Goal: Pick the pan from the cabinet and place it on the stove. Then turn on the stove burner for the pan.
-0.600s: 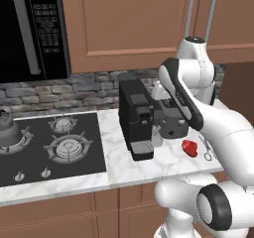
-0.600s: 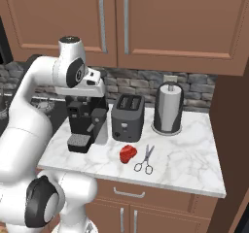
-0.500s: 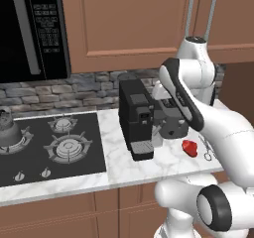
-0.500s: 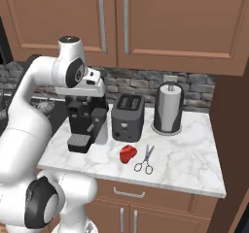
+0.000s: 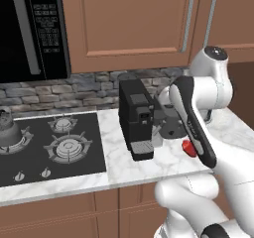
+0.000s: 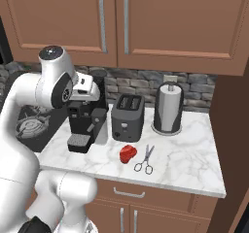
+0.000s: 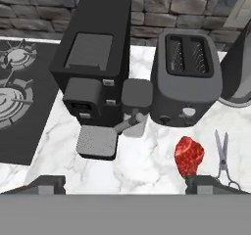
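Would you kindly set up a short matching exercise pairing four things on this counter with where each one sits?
Things:
1. scissors
2. toaster
3. paper towel roll
4. kettle

Places:
A. on the stove, at its left edge
B. just right of the red lump
C. against the stone wall, right of the toaster
D. beside the coffee machine, on its right

Pairs: 1-B, 2-D, 3-C, 4-A
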